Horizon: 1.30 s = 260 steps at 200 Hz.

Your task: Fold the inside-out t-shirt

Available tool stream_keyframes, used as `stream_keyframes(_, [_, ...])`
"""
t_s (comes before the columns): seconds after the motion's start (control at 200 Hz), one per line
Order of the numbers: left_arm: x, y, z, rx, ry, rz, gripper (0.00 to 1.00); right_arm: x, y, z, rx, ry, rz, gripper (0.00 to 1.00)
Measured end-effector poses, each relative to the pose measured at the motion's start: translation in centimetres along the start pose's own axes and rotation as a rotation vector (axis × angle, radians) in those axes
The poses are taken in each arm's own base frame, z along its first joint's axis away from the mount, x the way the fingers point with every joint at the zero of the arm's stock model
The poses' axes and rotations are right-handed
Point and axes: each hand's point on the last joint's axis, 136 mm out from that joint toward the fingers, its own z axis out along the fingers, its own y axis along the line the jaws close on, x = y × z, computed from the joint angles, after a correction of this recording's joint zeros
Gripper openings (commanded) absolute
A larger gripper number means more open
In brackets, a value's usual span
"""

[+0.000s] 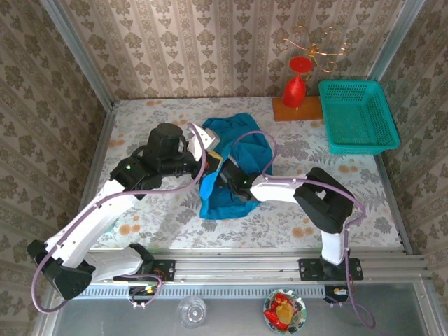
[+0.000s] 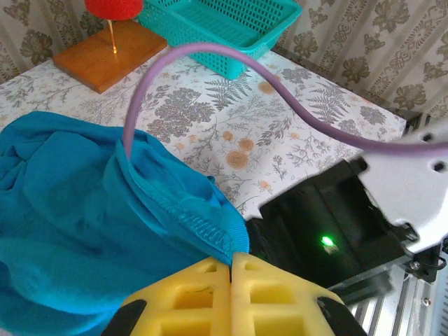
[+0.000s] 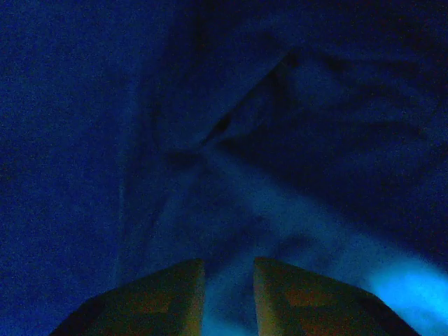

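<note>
Damask-papered walls [image 1: 210, 42], floral tablecloth [image 1: 154, 224]

White arms [image 1: 105, 210], purple cables [image 2: 210, 49], yellow fingers [image 2: 189, 294]

The t-shirt [image 1: 238, 140] is bunched in the middle of the surface [image 1: 140, 119]. The left jaws are set at its left edge, closed together on the hem [image 2: 203, 224], with the bulk of the cloth left of them in the left wrist view. The right jaws are buried in folds at the heap's near side. The basket [image 1: 357, 115] is placed well beyond and right of both jaws, and the stand [image 1: 297, 108] is just left of it, behind the t-shirt.
</note>
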Motion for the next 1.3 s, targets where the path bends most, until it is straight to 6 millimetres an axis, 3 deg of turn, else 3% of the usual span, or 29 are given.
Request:
stream_keyframes(0.15, [0.3,-0.1,-0.4,-0.01,0.007,-0.01,0.0,-2.5,-0.8,2.5,0.029,0.002,0.01,0.53])
stream_keyframes(0.255, [0.4,-0.1,-0.6,-0.017,0.012,-0.014,0.0,-3.3,-1.2,4.0,0.044,0.038,-0.007,0.75])
stream_keyframes(0.425, [0.4,0.3,-0.7,-0.039,0.013,-0.014,0.0,-3.5,-1.1,7.1,0.047,0.164,-0.043,0.77])
stream_keyframes(0.52, [0.4,0.4,-0.7,-0.049,0.013,-0.014,0.0,-2.7,-2.0,9.0,0.072,0.254,-0.067,0.74])
stream_keyframes(0.605, [0.4,0.6,-0.7,-0.058,0.01,-0.019,0.0,-3.0,-2.0,9.0,0.083,0.29,-0.083,0.67])
stream_keyframes(0.775, [0.2,2.7,-0.9,-0.105,-0.016,-0.076,0.0,-1.9,-2.9,8.6,0.109,0.351,-0.122,0.28])
stream_keyframes(0.88, [-0.1,4.8,-1.3,-0.154,-0.044,-0.121,0.0,-1.3,-3.4,7.9,0.101,0.372,-0.12,0.11])
stream_keyframes(0.995, [-0.2,7.5,-1.5,-0.212,-0.069,-0.172,0.0,0.2,-3.9,5.5,0.068,0.413,-0.133,0.0])
stream_keyframes(1.15, [0.8,11.6,-0.4,-0.289,-0.059,-0.232,0.0,3.1,-4.0,1.1,0.021,0.49,-0.17,0.0])
stream_keyframes(1.3, [4.7,16.5,1.5,-0.364,-0.006,-0.333,0.0,2.5,-1.8,-3.8,-0.091,0.471,-0.2,0.0])
